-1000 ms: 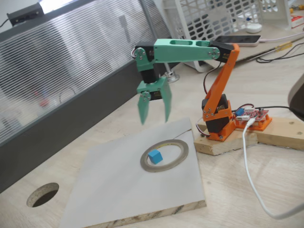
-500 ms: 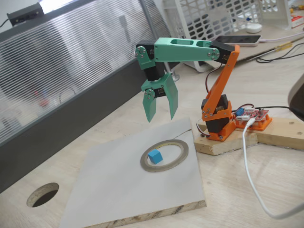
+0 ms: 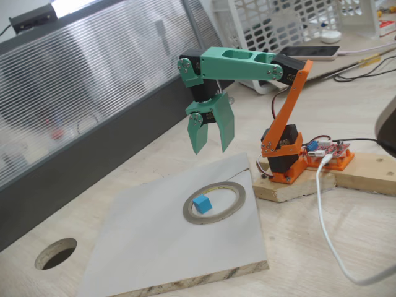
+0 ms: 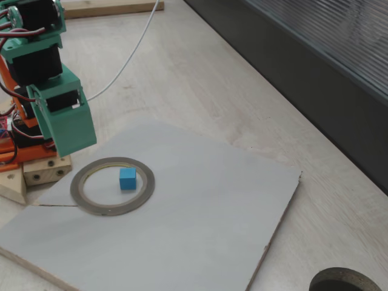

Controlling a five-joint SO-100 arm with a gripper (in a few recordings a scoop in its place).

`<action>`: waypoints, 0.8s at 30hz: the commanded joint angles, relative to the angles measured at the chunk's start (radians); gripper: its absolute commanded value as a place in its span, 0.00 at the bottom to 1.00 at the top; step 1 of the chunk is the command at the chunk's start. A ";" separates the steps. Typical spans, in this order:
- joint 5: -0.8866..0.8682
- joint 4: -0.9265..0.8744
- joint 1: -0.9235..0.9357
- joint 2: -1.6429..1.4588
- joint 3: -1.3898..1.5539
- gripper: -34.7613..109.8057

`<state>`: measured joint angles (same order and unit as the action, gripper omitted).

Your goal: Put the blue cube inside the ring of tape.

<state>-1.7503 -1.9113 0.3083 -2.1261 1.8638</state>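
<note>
A pale wooden tabletop (image 3: 365,247) is seen in both fixed views, bordered along one side by a dark panel (image 3: 93,161) topped with ribbed translucent sheeting. On the tabletop a grey-white board (image 3: 161,247) with a raw chipboard edge is laid flat, and this board serves as the landmark for everything else.

The ring of tape (image 3: 214,202) is lying flat on the board, near the corner closest to the arm's base. The blue cube (image 3: 202,203) is resting on the board inside the ring, apart from the ring's inner edge on all sides; in the other fixed view the blue cube (image 4: 127,178) is likewise enclosed by the ring of tape (image 4: 112,185), slightly off centre.

The gripper (image 3: 211,144) is held in the air above the board's far edge, well clear of the cube and the ring, with its green fingers pointing downward. The jaws are spread apart, and nothing is held between them. In the other fixed view the gripper (image 4: 66,130) is seen side-on just beside the ring, so the gap between its fingers cannot be judged there.

The arm's orange base (image 3: 283,154) is mounted on a wooden block (image 3: 297,185) just beside the board's corner, with a red circuit board (image 3: 331,151) next to it and a white cable (image 3: 328,229) trailing across the tabletop. A round hole (image 3: 55,253) is cut through the tabletop near the board's opposite corner. Behind the arm a white basket (image 3: 291,21) and a phone (image 3: 309,51) are seen.
</note>
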 commanded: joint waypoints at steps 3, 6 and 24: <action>-0.006 -0.018 0.012 -0.023 -0.011 0.57; -0.006 -0.025 0.008 -0.023 -0.009 0.57; -0.006 -0.020 0.003 -0.023 0.011 0.25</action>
<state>-1.7503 -1.9251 0.3053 -2.1261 1.8638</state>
